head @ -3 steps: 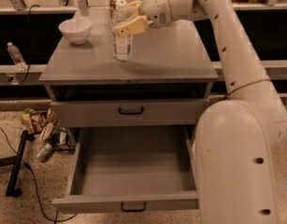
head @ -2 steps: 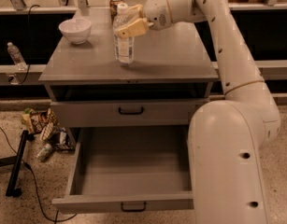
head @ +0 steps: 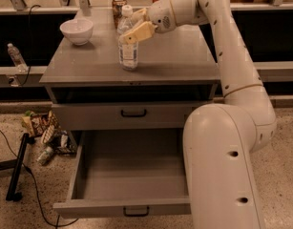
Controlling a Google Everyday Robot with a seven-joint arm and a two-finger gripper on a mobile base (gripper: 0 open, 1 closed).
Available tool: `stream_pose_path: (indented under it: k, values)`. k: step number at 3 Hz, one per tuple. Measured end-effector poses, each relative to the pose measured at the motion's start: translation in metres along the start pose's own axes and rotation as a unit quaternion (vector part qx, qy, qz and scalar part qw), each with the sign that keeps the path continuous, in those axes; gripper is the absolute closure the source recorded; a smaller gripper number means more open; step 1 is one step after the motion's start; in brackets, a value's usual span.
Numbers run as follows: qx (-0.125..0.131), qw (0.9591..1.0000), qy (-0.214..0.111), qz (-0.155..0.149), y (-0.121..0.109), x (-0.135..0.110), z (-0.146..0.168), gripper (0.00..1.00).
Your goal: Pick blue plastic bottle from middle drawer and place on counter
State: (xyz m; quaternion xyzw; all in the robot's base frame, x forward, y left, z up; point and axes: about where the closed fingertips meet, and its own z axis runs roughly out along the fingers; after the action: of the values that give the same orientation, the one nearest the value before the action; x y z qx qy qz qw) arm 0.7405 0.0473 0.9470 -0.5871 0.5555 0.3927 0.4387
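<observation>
The blue plastic bottle [head: 128, 49], clear with a white cap and a pale label, stands upright on the grey counter [head: 179, 56], left of its middle. My gripper [head: 136, 25] reaches in from the right, its cream fingers [head: 140, 32] opening around the bottle's neck and shoulder. The middle drawer [head: 131, 175] is pulled out below and its floor is bare.
A white bowl [head: 77, 30] sits at the counter's back left, and a red can [head: 118, 5] stands behind the bottle. A closed drawer front [head: 134, 113] lies above the open one. My arm [head: 222, 166] hangs at the drawer's right. Snack bags [head: 41, 128] and a black stand [head: 17, 168] lie on the floor at left.
The gripper has opened and shifted slightly, and the bottle stands in about the same place on the counter.
</observation>
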Motion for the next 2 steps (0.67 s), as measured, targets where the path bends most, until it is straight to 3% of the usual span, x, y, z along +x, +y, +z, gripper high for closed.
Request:
stream_pose_path:
  k: [1,2]
  values:
    - [0.002,1.0000,-0.001,0.009,-0.0028,0.0030,-0.0023,0.00]
    - [0.010,0.9998,-0.006,0.016,-0.0056,0.0051,-0.0112,0.00]
